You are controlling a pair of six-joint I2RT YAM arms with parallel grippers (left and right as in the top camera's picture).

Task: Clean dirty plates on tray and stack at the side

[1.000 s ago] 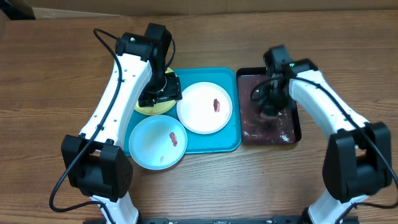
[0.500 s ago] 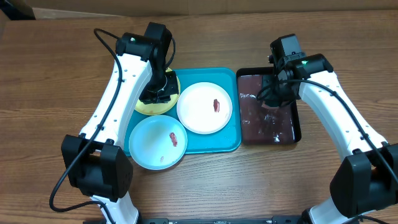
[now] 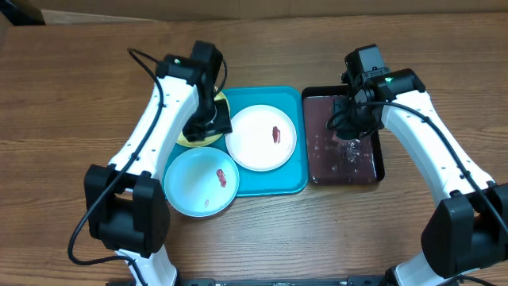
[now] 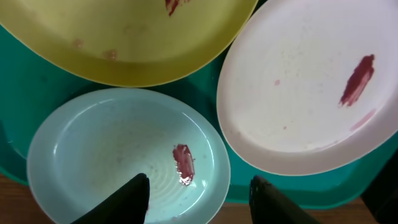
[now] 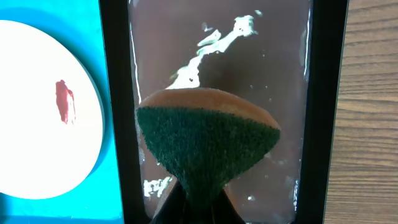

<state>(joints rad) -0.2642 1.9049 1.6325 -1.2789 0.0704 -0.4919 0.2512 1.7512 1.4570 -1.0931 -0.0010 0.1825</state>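
Yellow-green plate (image 4: 124, 43) smear (image 4: 175, 5): left-wrist view only

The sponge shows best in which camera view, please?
The right wrist view: the sponge fills the middle of the frame, green face and orange back clear. Overhead, the right arm mostly hides it; the left wrist view lacks it.

1. Our left arm (image 3: 155, 127) arcs forward from the near left corner, with the wrist bent downward.
2. Our left gripper (image 4: 199, 200) points down, its fingers (image 4: 138, 198) spread wide with nothing between them.
3. Our right arm (image 3: 432, 151) arcs forward from the near right corner.
4. Our right gripper (image 5: 194, 208) points down, pinched tight on a sponge (image 5: 205, 143).
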